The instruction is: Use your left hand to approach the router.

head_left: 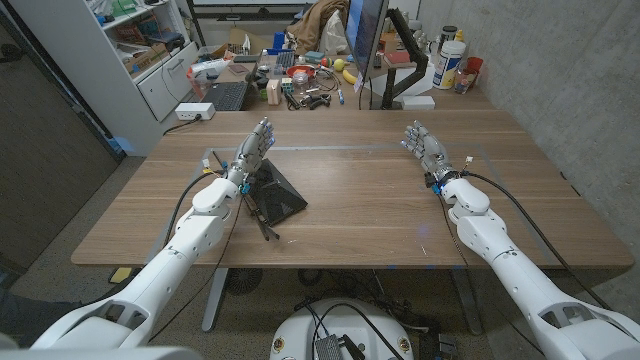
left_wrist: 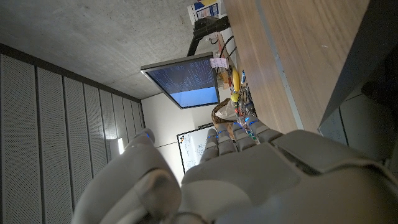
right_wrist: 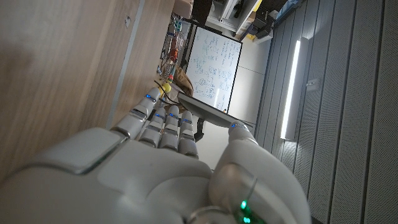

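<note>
We hold our left hand (head_left: 254,147) empty with fingers extended and apart, the black router (head_left: 276,190) just behind it beside the wrist, so we judge the approach must bring the hand back toward it. Our right hand (head_left: 424,146) waits well apart, likewise empty and spread. The left wrist view adds the monitor (left_wrist: 182,79) beyond the fingers.
</note>
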Motion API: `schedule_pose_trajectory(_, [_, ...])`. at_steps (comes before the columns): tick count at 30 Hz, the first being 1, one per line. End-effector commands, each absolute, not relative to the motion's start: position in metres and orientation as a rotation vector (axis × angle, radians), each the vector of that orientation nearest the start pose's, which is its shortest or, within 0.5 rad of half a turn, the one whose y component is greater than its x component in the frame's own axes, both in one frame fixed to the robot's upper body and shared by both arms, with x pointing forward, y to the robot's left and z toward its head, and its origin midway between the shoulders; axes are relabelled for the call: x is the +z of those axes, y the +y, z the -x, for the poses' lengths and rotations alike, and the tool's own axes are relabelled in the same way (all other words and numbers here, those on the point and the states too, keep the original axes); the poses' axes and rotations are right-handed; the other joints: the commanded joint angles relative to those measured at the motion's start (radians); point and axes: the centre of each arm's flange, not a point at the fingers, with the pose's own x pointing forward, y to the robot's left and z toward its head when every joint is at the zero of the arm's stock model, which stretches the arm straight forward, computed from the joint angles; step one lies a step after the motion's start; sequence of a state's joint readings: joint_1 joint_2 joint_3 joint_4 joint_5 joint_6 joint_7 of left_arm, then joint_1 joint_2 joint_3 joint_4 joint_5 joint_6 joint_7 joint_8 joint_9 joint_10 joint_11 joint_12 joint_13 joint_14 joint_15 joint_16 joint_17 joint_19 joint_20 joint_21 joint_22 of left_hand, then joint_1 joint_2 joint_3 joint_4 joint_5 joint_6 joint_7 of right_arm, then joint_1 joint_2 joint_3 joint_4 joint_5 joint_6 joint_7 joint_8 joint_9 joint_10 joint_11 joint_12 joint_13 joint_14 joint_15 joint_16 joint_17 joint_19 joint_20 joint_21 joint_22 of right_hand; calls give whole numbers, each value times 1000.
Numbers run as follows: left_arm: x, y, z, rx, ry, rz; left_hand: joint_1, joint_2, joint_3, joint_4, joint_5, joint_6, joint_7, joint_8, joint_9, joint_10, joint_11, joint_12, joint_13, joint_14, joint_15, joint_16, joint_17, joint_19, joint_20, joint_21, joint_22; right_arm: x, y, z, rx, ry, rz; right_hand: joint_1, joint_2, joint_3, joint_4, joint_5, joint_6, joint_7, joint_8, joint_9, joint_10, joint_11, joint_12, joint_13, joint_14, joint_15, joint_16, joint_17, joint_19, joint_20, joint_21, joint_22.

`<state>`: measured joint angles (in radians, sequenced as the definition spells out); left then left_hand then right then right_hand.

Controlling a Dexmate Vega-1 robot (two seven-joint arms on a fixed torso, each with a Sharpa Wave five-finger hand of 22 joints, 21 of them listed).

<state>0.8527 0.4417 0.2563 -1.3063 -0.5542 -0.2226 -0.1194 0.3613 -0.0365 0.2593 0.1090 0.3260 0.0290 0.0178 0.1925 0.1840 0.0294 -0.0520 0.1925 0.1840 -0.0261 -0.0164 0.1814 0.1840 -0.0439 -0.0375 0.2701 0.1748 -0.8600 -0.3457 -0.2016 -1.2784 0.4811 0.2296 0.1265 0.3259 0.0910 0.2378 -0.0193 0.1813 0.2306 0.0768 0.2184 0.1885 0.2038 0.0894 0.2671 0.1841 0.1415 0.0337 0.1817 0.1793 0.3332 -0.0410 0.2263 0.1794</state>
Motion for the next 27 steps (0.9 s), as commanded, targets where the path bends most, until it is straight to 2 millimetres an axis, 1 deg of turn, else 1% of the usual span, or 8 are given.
schedule_pose_trajectory(1, [-17,296,-644,-230,-615,0,9,4,3,-1,8,3,0,3,2,-6,3,5,5,-8,2,5,2,-9,-18,-2,3,-28,-275,-659,215,-599,-58,5,2,5,-2,3,7,-1,1,3,12,3,1,3,7,2,6,5,1,-4,-4,2])
schedule_pose_trajectory(11, [-19,303,-633,-217,-636,-10,10,5,2,-2,9,7,-2,5,2,-4,-1,6,5,-7,2,6,2,-9,-16,-5,3,-31,-271,-662,220,-592,-58,4,3,4,-2,2,9,-3,0,3,14,5,-1,3,7,2,6,5,0,-2,-6,2])
schedule_pose_trajectory(22, [-17,312,-620,-190,-670,-50,12,6,0,-3,9,9,-3,5,2,2,2,9,5,-3,1,8,2,-7,-14,-9,3,-29,-268,-663,224,-591,-56,3,3,4,-3,2,9,-4,-2,3,15,3,-3,3,10,3,7,5,0,1,-8,2])
schedule_pose_trajectory(27, [-18,315,-617,-176,-677,-64,13,7,0,-4,10,12,-4,6,2,4,-4,10,5,1,0,9,2,-5,-12,-10,3,-28,-266,-666,226,-586,-64,2,4,4,-3,2,12,-8,-2,3,16,3,-3,3,9,3,7,6,-1,2,-10,2])
